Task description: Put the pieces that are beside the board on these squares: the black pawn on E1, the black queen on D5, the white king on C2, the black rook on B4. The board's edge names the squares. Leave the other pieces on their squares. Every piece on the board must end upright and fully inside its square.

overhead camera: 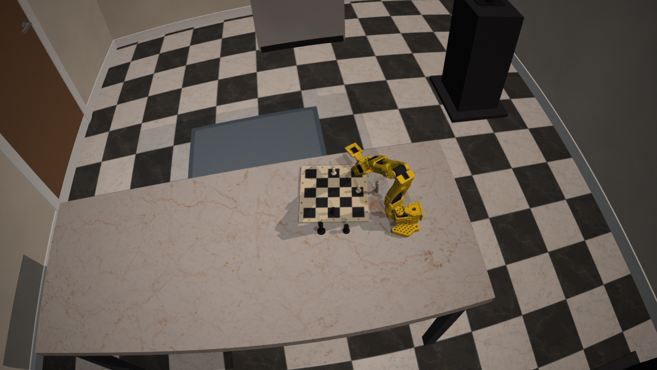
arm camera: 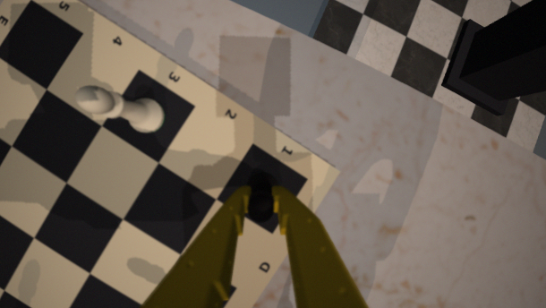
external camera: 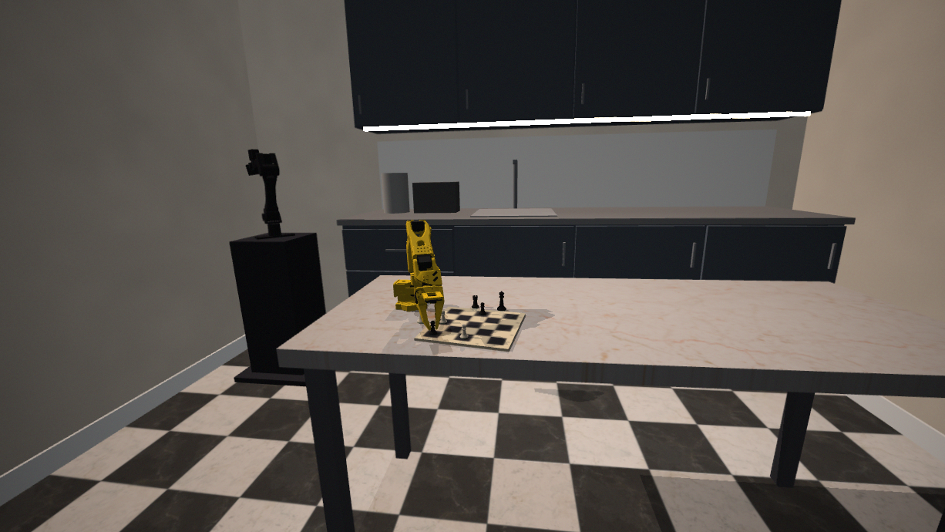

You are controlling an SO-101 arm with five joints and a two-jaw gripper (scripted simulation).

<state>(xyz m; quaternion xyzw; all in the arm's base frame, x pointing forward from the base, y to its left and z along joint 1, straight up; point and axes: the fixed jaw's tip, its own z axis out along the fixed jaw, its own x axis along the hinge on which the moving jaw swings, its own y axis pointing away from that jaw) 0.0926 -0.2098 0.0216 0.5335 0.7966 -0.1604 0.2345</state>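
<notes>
My gripper [arm camera: 260, 210] is shut on the black pawn [arm camera: 260, 197], which is low at the dark corner square beside the edge mark 1 of the board [overhead camera: 333, 193]. I cannot tell whether it touches the square. The pawn also shows in the exterior view [external camera: 432, 326]. The black queen [overhead camera: 321, 228] and the black rook [overhead camera: 346, 228] stand on the table beside the board's near edge. The white king [overhead camera: 376, 186] stands beside the board's right edge, close to my arm.
A white pawn [arm camera: 121, 107] stands on the dark square by the mark 3. Another white piece [overhead camera: 358, 189] and a black piece [overhead camera: 333, 212] stand on the board. My arm's base [overhead camera: 404, 215] is right of the board.
</notes>
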